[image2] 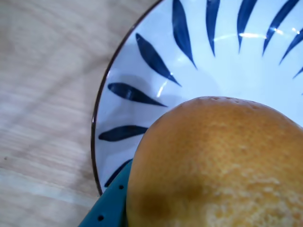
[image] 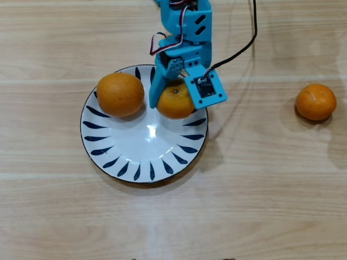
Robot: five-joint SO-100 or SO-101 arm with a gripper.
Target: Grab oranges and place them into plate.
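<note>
Blue pincer (image: 172, 102) pinching one orange (image: 176, 102) over the plate (image: 143, 157), a second orange (image: 120, 94) resting on the plate's rim, a third orange (image: 315, 102) well apart on the worktop (image: 260, 189).

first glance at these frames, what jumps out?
The blue gripper over the plate's upper rim in the overhead view, its jaws around an orange that also fills the lower right of the wrist view. A second orange sits on the plate's upper left, just left of the gripped one. A third orange lies alone on the wooden table far to the right.
</note>
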